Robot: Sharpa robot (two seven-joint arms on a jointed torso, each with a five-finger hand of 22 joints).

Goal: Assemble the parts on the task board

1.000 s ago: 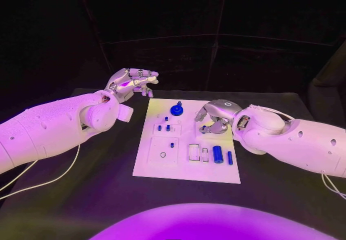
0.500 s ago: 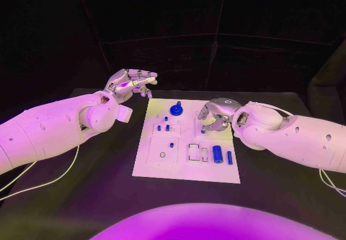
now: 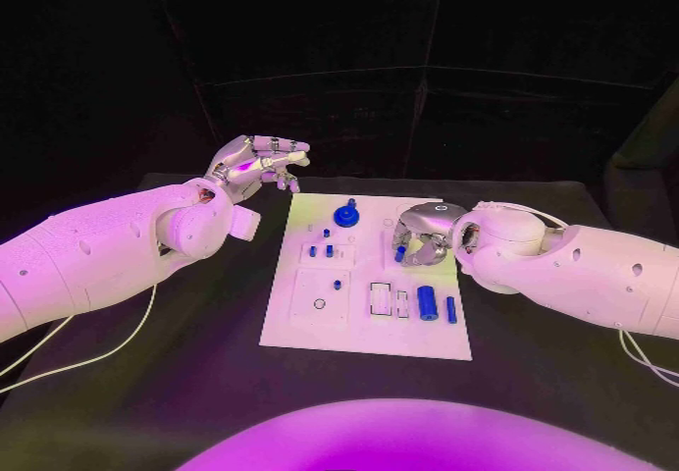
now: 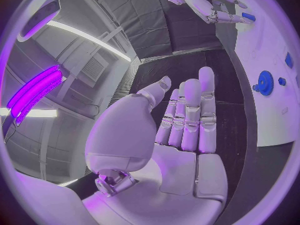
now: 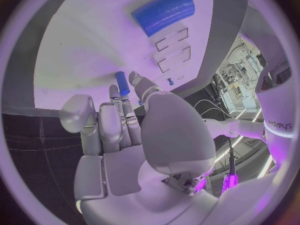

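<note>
Head view: board [image 3: 371,319] lies mid-table. R hand [image 3: 422,235] hovers over its right side, pinching a small blue peg [image 3: 400,252] at the fingertips; wrist view shows the peg [image 5: 122,83] upright betw. thumb and fingers, above the board [image 5: 81,50]. L hand [image 3: 259,161] is raised beyond the board's far-left corner, fingers curled, grasping nothing. Blue cylinder [image 3: 428,302] and thin rod [image 3: 451,309] lie near the board's right edge; gear [image 3: 346,216] at the far end.

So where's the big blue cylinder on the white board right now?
In the head view the big blue cylinder lies on the white task board near its front right corner, beside a thinner blue rod and nearer the robot than the right hand.
</note>
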